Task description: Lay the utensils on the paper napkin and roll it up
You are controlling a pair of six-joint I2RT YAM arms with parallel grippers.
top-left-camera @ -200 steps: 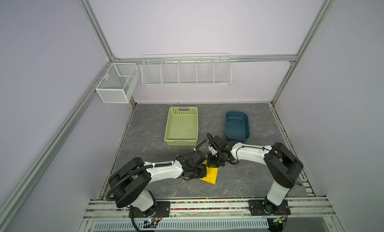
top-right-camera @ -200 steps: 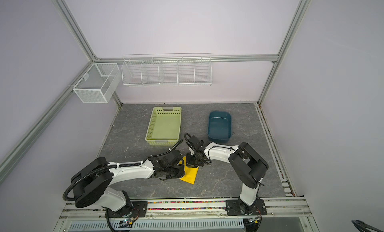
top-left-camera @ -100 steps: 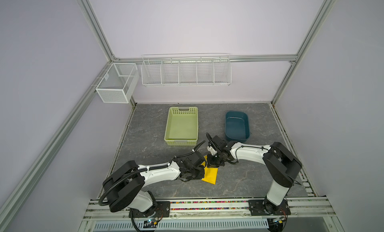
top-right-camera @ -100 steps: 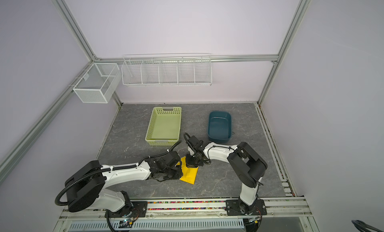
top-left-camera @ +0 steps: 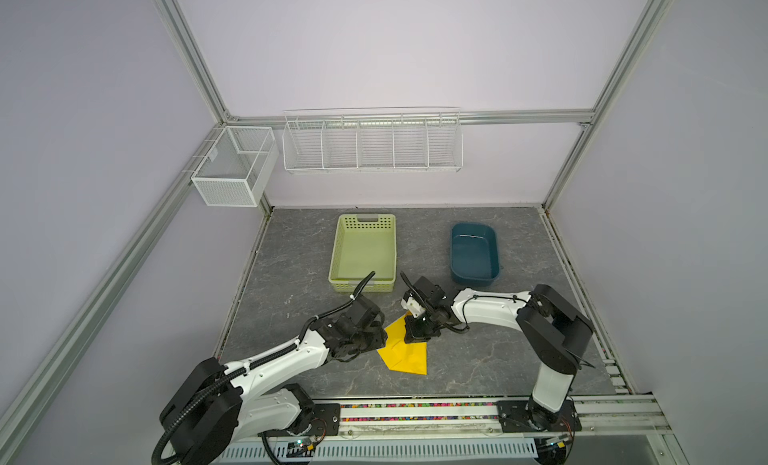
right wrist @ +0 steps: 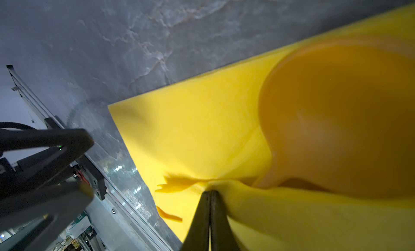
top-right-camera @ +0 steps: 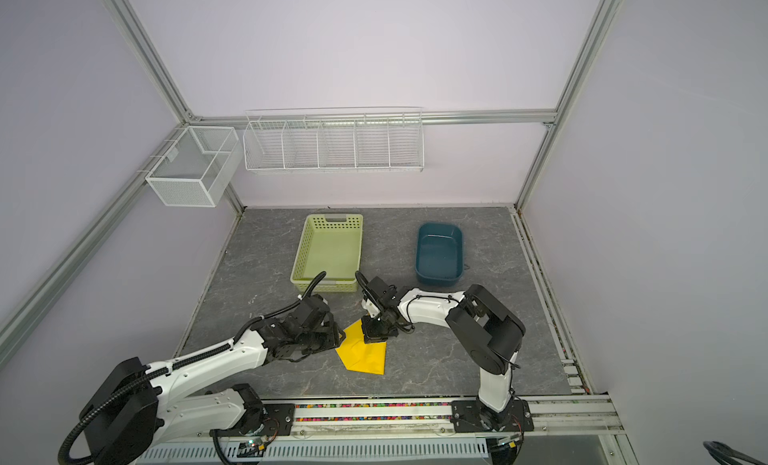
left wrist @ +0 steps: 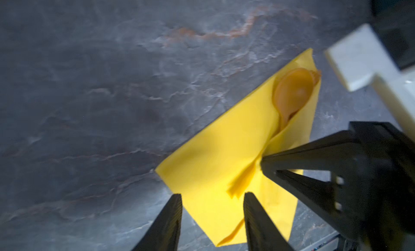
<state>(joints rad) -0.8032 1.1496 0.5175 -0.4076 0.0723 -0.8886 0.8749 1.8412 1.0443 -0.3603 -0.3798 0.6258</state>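
Note:
The yellow paper napkin (top-left-camera: 405,352) (top-right-camera: 361,355) lies on the grey table near the front, folded over the utensils. An orange spoon's bowl (left wrist: 294,92) (right wrist: 336,117) sticks out of the fold; the rest of the utensils is covered. My right gripper (right wrist: 210,191) (top-left-camera: 415,338) is shut, pinching the folded edge of the napkin (right wrist: 202,137), and it also shows in the left wrist view (left wrist: 261,164). My left gripper (left wrist: 212,195) (top-left-camera: 380,338) stands open at the napkin's left side, its fingers astride a corner of the napkin (left wrist: 213,162) without gripping it.
A pale green perforated basket (top-left-camera: 363,251) and a dark blue tub (top-left-camera: 473,253) stand behind the grippers. A white wire shelf (top-left-camera: 372,140) and a mesh box (top-left-camera: 232,165) hang on the walls. The metal rail (top-left-camera: 415,411) runs along the front edge, close to the napkin.
My left gripper has opened and let go of the napkin, drawing back a little to the left. The right gripper stays shut on the fold.

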